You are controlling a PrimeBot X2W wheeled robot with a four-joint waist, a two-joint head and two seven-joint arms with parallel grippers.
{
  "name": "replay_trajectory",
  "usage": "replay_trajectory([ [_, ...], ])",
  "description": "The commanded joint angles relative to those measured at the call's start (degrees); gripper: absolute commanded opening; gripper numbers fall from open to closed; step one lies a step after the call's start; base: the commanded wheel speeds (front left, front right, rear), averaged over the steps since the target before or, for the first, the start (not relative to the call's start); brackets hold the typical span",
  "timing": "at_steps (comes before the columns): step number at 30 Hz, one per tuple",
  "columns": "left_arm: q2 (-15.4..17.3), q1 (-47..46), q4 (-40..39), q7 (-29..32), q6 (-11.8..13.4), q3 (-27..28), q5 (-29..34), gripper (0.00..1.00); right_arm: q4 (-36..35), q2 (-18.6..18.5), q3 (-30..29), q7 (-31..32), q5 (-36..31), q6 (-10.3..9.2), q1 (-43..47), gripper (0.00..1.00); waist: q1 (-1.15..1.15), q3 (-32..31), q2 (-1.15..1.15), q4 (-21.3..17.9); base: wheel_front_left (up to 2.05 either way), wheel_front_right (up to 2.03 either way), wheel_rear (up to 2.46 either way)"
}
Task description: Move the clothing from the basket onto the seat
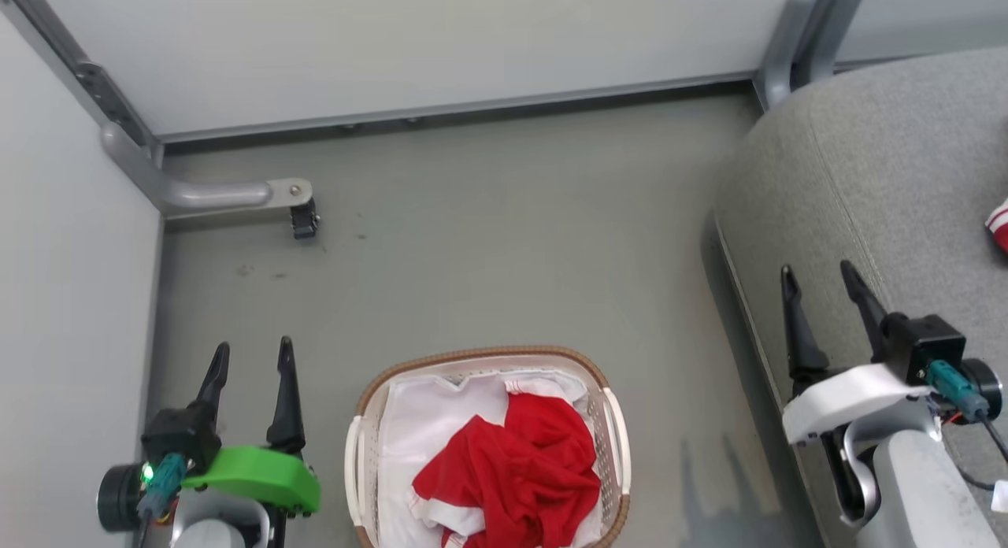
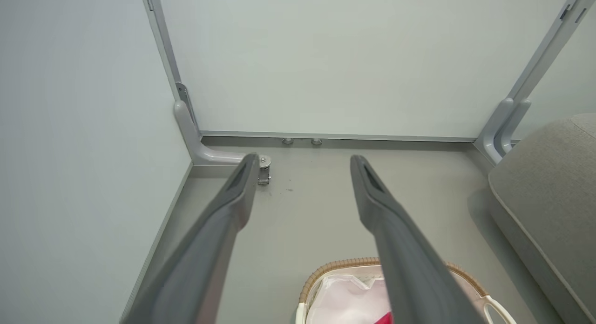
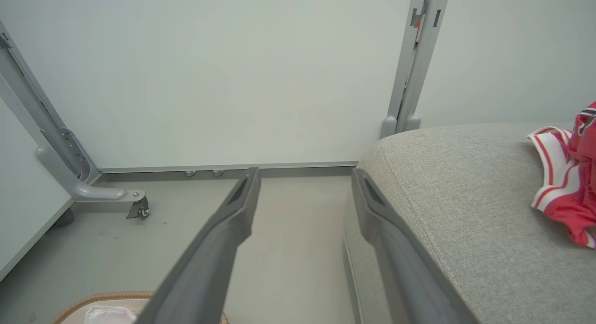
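Grey floor (image 1: 512,217) between pale partition panels (image 1: 394,44) forms the work area. Both pairs of fingers stand spread and hold nothing: the left gripper (image 1: 253,347) hangs over the floor beside the basket (image 1: 488,353), the right gripper (image 1: 817,268) above the edge of the seat (image 1: 890,162). Judge this as the interval between transfers: one striped garment (image 3: 565,175) lies on the seat, and red clothing (image 1: 512,461) sits in the basket on the white liner sheet (image 1: 417,430). Next, lower a gripper into the basket and close on a raised fold.
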Motion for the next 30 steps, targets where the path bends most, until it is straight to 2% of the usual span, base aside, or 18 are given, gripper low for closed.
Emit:
replay_trajectory([
  [1,0.00,1.64,0.04,-0.05,-0.21,0.55,0.38,1.00,0.44,0.02,0.48,-0.13,0.45,-0.08,1.73,1.00,0.00,-3.41,0.00,2.30,0.00,0.00,0.00],
  [10,-0.02,7.41,0.00,-0.05,-0.57,1.37,-0.21,1.00,1.86,0.35,2.46,-0.13,1.56,-0.08,7.53,1.00,0.00,-7.77,0.00,2.30,0.00,0.00,0.00],
  [19,0.00,9.77,0.44,-0.05,-0.71,-0.23,-1.10,1.00,3.09,0.45,3.14,-0.13,2.39,-0.08,10.45,1.00,0.00,-8.58,0.00,1.66,0.00,0.00,0.00],
  [25,0.01,8.98,0.84,-0.05,-0.86,-1.82,-1.32,1.00,2.61,0.45,3.69,-0.13,2.56,-0.08,8.56,1.00,0.00,-6.67,0.00,0.56,0.00,0.00,0.00],
  [30,0.02,5.17,2.06,-0.05,-0.94,-5.50,-2.45,1.00,1.41,0.46,4.76,-0.12,3.57,-0.08,5.73,1.00,0.00,-1.57,0.00,-0.93,0.00,0.00,0.00],
])
